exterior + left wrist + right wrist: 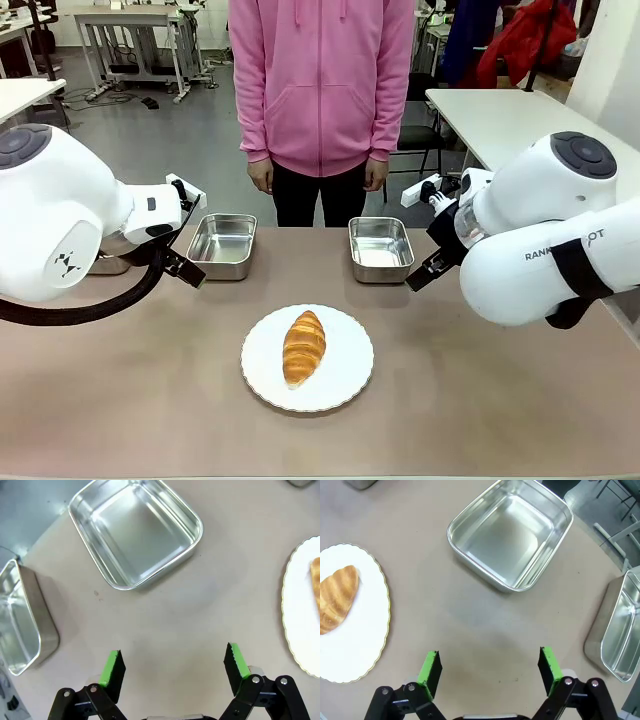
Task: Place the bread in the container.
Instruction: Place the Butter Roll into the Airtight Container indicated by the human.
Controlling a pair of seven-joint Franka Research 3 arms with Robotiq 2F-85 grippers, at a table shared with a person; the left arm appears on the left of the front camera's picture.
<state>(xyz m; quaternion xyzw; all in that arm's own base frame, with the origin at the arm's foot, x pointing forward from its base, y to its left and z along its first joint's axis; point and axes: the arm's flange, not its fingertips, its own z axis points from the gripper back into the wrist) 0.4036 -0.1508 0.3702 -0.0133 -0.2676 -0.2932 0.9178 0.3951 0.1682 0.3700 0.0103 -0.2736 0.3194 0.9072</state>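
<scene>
– Front view: where is the bread (304, 347)?
– It lies in the middle of the white plate (262, 378), near our side of the table (150, 400). Nothing is touching it.
– And the pans?
– Two shiny ones sit behind the plate, the left pan (222, 270) and the right pan (380, 274). Both are empty. I cannot tell which one the bread is meant for.
– What are the fingers doing?
– The left fingers (111, 669) are spread wide and hold nothing. They hang over bare table, near the left pan. The right fingers (430, 669) are spread wide too, with nothing between them, over bare table near the right pan.
– So is any of the job done?
– No, I think none of it. The bread has to be picked up, carried over and put down in a pan. All of that is left.
– Is anybody else there?
– A person (320, 90) stands at the far side of the table, hands down, not touching anything.
</scene>
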